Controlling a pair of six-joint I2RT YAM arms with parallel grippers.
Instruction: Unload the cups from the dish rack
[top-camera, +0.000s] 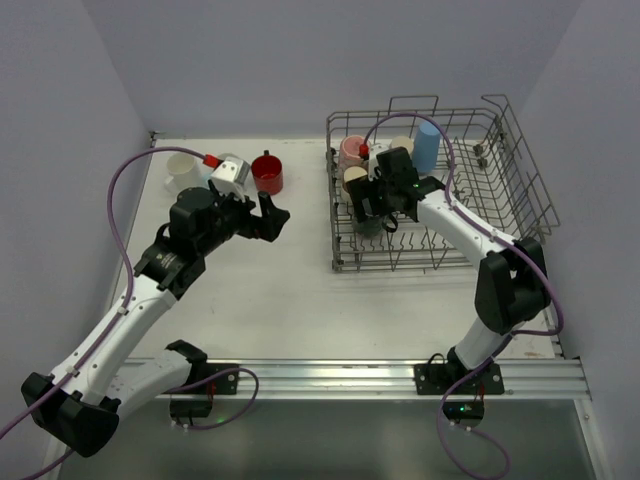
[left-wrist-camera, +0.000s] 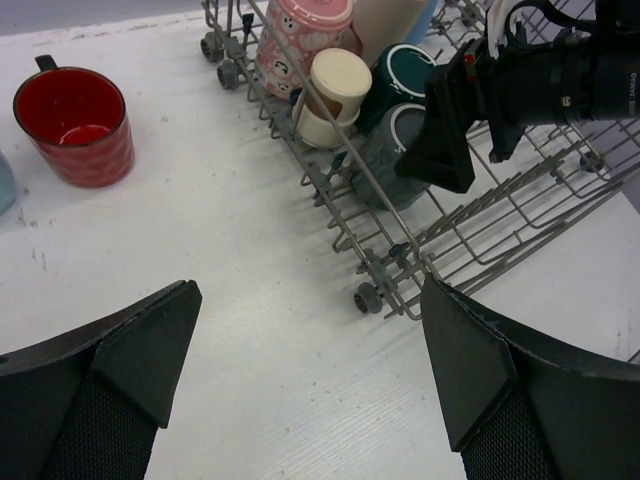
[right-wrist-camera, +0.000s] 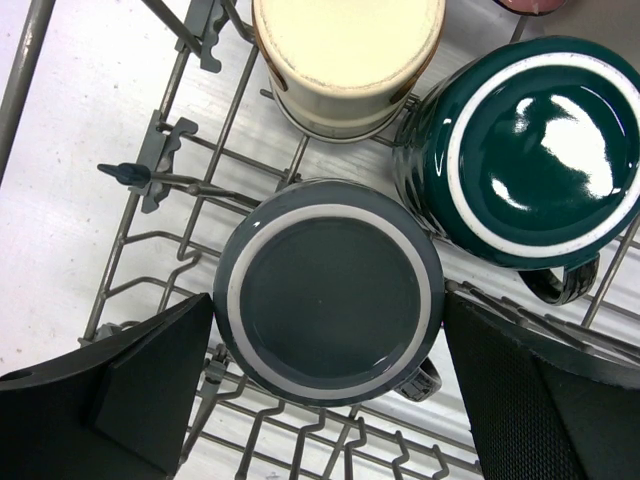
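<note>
We see the dish rack (top-camera: 520, 200) at 2 o'clock on the counter (top-camera: 300, 300). The right gripper (right-wrist-camera: 326, 390), released and wide, straddles a dark teal cup (right-wrist-camera: 330, 290) in the rack. That cup stands base up, long axis vertical, handle at 5 o'clock in the wrist view. A second teal cup (right-wrist-camera: 540, 140) leans base-up at its 1 o'clock, and a beige cup (right-wrist-camera: 345, 50) is at its 12. A pink cup (left-wrist-camera: 300, 40) and a blue tumbler (top-camera: 427, 148) stand farther back. The left gripper (left-wrist-camera: 310, 340), released, hangs over open counter off the rack's 9 o'clock edge. The red cup (top-camera: 267, 172) sits upright, mouth up, at 11 o'clock.
</note>
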